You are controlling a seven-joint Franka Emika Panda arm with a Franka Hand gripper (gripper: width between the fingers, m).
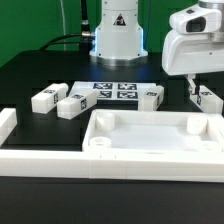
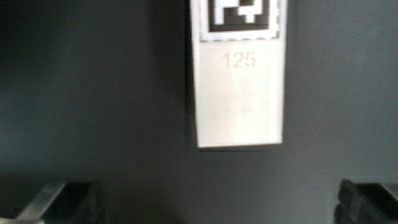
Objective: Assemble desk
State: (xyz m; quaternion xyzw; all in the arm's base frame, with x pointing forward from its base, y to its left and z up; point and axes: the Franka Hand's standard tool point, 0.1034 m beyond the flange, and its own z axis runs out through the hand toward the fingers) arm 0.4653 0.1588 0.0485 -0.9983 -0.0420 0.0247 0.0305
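Note:
The desk panel (image 1: 150, 135) lies in front, white, with a raised rim and round corner sockets. Two legs (image 1: 47, 97) (image 1: 72, 102) lie at the exterior view's left, and a third leg (image 1: 150, 97) lies behind the panel. A fourth leg (image 1: 208, 98) lies at the exterior view's right, just under my gripper (image 1: 193, 90). In the wrist view that leg (image 2: 237, 90) shows a tag and the number 125. It lies beyond my gripper (image 2: 210, 205), not between the fingers (image 2: 50, 202). The jaws stand wide apart and hold nothing.
The marker board (image 1: 112, 90) lies flat behind the panel, before the robot base (image 1: 118, 35). A low white border bar (image 1: 100, 165) runs along the front, with a low side piece at the exterior view's left. The table is black.

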